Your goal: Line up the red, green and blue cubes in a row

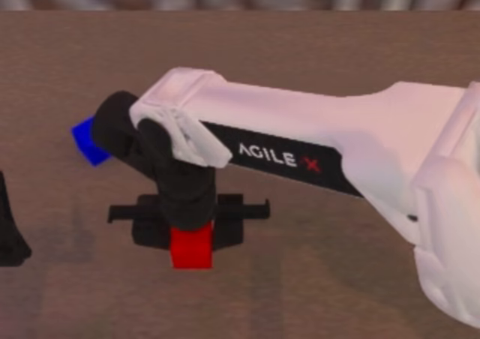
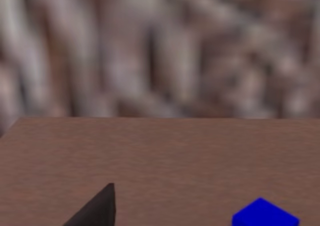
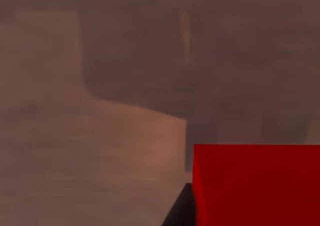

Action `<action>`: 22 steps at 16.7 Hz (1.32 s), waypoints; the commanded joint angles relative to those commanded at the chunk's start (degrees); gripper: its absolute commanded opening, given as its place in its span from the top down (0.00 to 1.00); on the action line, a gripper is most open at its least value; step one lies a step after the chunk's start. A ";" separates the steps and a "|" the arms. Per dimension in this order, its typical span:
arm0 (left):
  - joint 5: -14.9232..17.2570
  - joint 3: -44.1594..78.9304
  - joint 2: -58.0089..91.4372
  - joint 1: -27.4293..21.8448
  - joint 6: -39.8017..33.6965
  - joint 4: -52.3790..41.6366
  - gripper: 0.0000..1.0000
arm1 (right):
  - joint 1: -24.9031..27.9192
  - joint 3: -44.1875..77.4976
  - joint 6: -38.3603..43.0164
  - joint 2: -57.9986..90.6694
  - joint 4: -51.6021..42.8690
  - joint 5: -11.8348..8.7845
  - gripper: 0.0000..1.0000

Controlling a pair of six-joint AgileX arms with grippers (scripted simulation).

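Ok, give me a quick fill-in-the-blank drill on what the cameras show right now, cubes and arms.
1. The right gripper is at the ____ cube.
2. The cube partly hidden behind the right arm's wrist in the top view is ____.
3. The cube that shows in no view is the ____ one.
4. The left gripper sits at the table's ____ edge in the top view.

Missing words: red; blue; green; left

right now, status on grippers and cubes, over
Right gripper shut on small red cube, mid-table. Left gripper parked at left edge. Small blue cube behind arm; green unseen.
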 joint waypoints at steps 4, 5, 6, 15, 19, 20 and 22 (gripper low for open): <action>0.00 0.00 0.00 0.00 0.00 0.00 0.00 | 0.14 -1.51 0.05 0.30 1.55 0.02 1.00; 0.00 0.00 0.00 0.00 0.00 0.00 0.00 | 0.14 -1.51 0.05 0.30 1.55 0.02 1.00; 0.00 0.00 0.00 0.00 0.00 0.00 0.00 | 0.14 -1.51 0.05 0.30 1.55 0.02 0.92; 0.00 0.00 0.00 0.00 0.00 0.00 0.00 | 0.14 -1.51 0.05 0.30 1.55 0.02 0.25; 0.00 0.00 0.00 0.00 0.00 0.00 0.00 | 0.14 -1.51 0.05 0.30 1.55 0.02 0.00; 0.00 0.00 0.00 0.00 0.00 0.00 0.00 | 0.14 -1.51 0.05 0.30 1.55 0.02 0.00; 0.00 0.00 0.00 0.00 0.00 0.00 0.00 | 0.14 -1.51 0.05 0.30 1.55 0.02 0.00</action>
